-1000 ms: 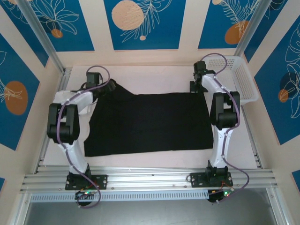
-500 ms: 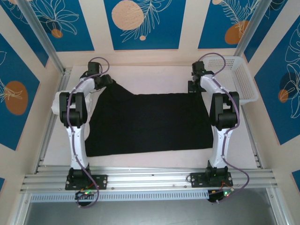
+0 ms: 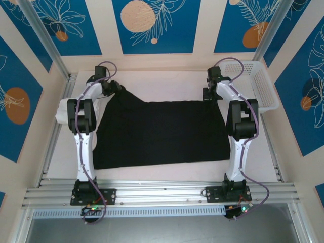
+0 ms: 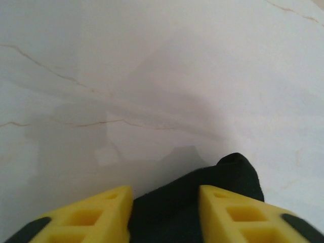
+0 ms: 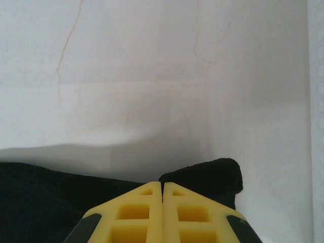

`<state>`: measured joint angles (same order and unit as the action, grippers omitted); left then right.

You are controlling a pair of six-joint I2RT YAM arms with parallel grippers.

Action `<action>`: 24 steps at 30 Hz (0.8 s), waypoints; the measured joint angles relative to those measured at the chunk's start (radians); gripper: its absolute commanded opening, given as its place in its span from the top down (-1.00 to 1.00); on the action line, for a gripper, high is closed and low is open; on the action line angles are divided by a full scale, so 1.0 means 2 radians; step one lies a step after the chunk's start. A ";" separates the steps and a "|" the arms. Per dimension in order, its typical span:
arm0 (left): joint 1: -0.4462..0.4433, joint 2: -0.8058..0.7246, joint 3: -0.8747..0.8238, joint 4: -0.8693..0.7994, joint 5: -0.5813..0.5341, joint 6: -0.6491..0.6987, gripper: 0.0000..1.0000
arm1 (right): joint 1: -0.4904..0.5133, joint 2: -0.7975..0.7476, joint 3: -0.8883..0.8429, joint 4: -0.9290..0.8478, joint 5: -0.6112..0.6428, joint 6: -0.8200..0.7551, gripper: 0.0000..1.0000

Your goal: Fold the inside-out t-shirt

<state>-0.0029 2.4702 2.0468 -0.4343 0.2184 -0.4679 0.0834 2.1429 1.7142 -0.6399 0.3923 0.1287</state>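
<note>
The inside-out t-shirt lies flat on the counter, far corners taken for folding forward, I judge — right end effector pinched shut on one, left end effector astride the other, whether clamped I cannot tell.

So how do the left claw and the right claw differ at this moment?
The left claw stands open, t-shirt cloth between its fingers; the right claw is shut, pinching the cloth. The left claw is at the t-shirt's far-left corner, the right claw at the far-right one. Both have yellow fingers.
</note>
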 measured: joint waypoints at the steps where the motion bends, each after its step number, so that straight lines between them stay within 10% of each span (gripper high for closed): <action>1: 0.000 0.003 0.004 -0.001 0.002 -0.001 0.40 | 0.000 0.000 -0.002 0.000 0.000 0.000 1.00; 13: 0.009 0.010 0.021 -0.008 0.015 -0.001 0.99 | 0.000 0.000 -0.006 0.000 0.000 -0.002 1.00; 24: 0.021 -0.093 -0.095 0.019 0.031 -0.025 1.00 | 0.000 -0.040 -0.030 0.002 -0.008 -0.002 1.00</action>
<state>0.0391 2.2848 1.8565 -0.3954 0.2813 -0.5171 0.0830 2.0624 1.6539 -0.6369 0.3767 0.1257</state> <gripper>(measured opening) 0.046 0.061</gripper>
